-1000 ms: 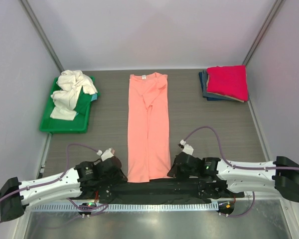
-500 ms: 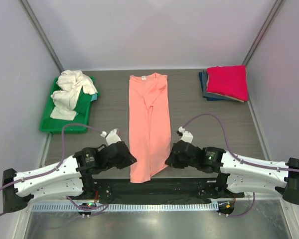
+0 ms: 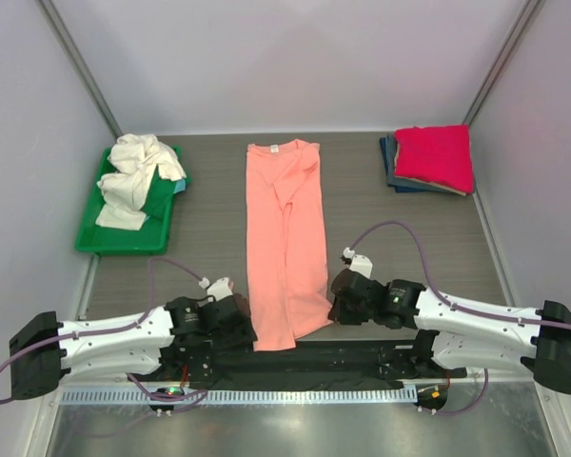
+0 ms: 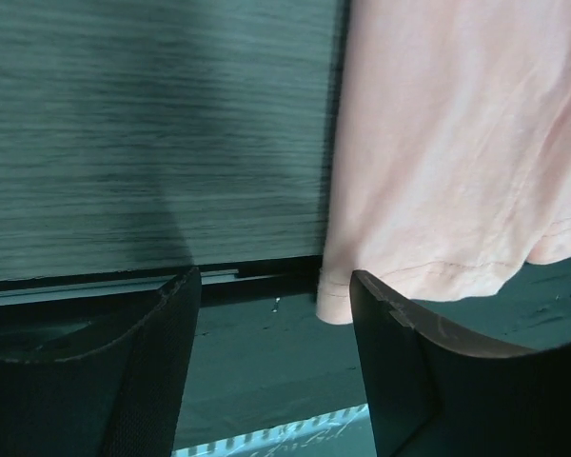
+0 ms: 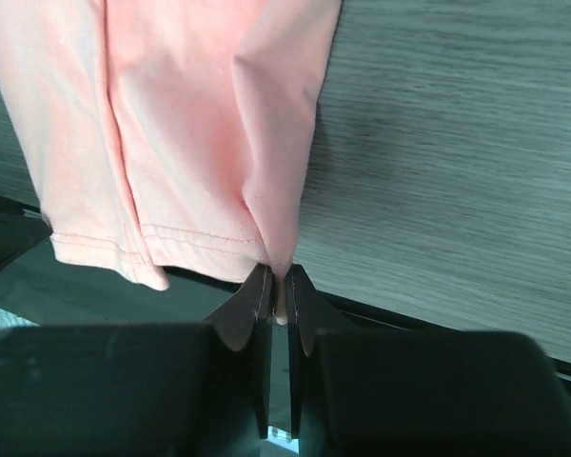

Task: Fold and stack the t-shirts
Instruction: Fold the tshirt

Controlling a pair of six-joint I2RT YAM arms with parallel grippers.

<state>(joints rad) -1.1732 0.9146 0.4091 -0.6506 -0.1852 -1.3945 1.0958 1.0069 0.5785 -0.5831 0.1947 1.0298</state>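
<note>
Nearest us, at the hem end of the salmon-pink shirt (image 3: pixel 285 228), the right claw (image 5: pixel 278 286) is closed tight on the hem's right corner, with a thin ridge of cloth nipped between its fingers. Just left of that same hem, the left claw (image 4: pixel 271 295) stands well open and holds nothing. The hem's left corner droops just beside its right-hand finger, and we cannot tell whether the two touch.

We judge the shirt light, limp and soft. It has no stiffness of its own, so it will sag from any held point and trail after a pull. Cotton like this should not slip in a pinch, and nothing about it is fragile. We would take it at the two hem corners, catching every layer at each. With only one corner pinched, the hem lies askew.

Beyond the claws, the shirt runs away from us as a long narrow strip flat on the table (image 3: pixel 209 219), sleeves tucked in and collar at the far end.

Well to the left of the collar end, a cream-white shirt (image 3: pixel 133 171) lies crumpled in the green tray (image 3: pixel 114 246). Well to the right of it, a folded magenta-red shirt (image 3: pixel 436 157) tops the dark blue shirts (image 3: pixel 392 167).
</note>
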